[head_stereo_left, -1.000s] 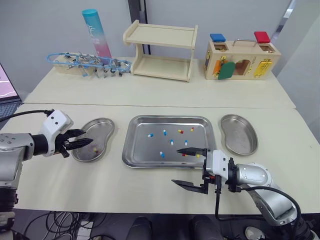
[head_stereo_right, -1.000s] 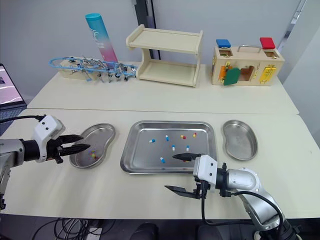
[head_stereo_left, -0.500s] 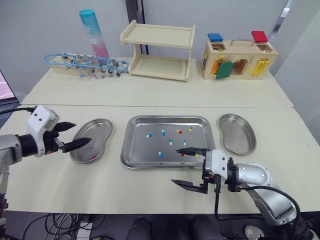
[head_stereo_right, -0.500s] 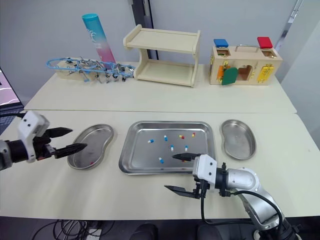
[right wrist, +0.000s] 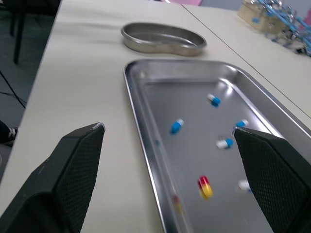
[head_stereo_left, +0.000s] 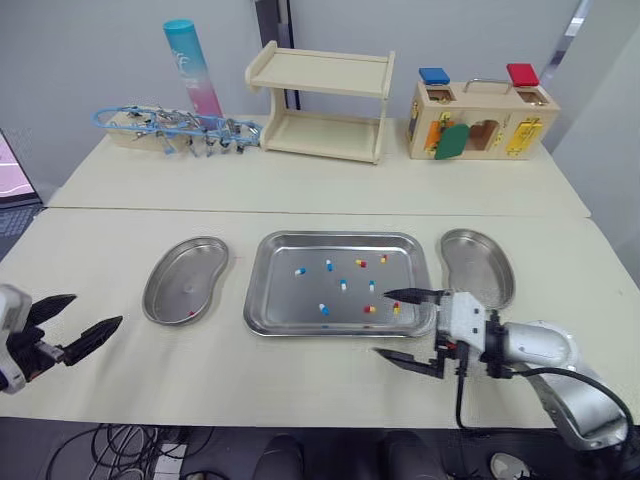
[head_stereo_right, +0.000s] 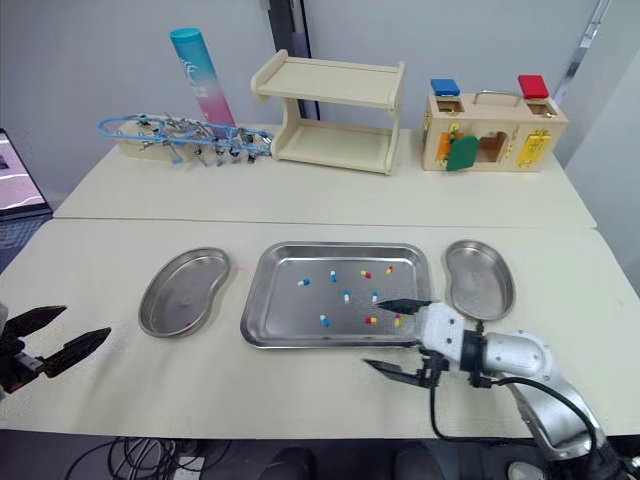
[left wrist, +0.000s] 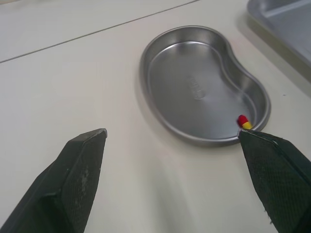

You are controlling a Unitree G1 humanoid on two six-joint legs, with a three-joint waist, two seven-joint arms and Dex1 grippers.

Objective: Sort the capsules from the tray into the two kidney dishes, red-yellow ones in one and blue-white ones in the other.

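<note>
The steel tray point(head_stereo_left: 285, 300) sits mid-table with several blue-white capsules point(head_stereo_left: 323, 309) and a few red-yellow capsules point(head_stereo_left: 369, 309) in it. The left kidney dish point(head_stereo_left: 186, 275) holds one red-yellow capsule point(head_stereo_left: 190, 314), also seen in the left wrist view as the capsule point(left wrist: 243, 121). The right kidney dish point(head_stereo_left: 477, 267) looks bare. My left gripper point(head_stereo_left: 92, 312) is open and holds nothing, well left of the left dish near the table's front. My right gripper point(head_stereo_left: 383, 323) is open and holds nothing, straddling the tray's front-right rim.
Along the back stand a wire rack of clips point(head_stereo_left: 170, 128), a blue-pink tube point(head_stereo_left: 192, 67), a wooden shelf point(head_stereo_left: 320, 100) and a wooden latch box point(head_stereo_left: 480, 120). A seam point(head_stereo_left: 300, 211) splits the two tables. Bare tabletop lies in front of the tray and dishes.
My left gripper has drawn back from over the left dish to the front-left of the table. My right gripper has shifted a little to the right along the tray's front edge.
</note>
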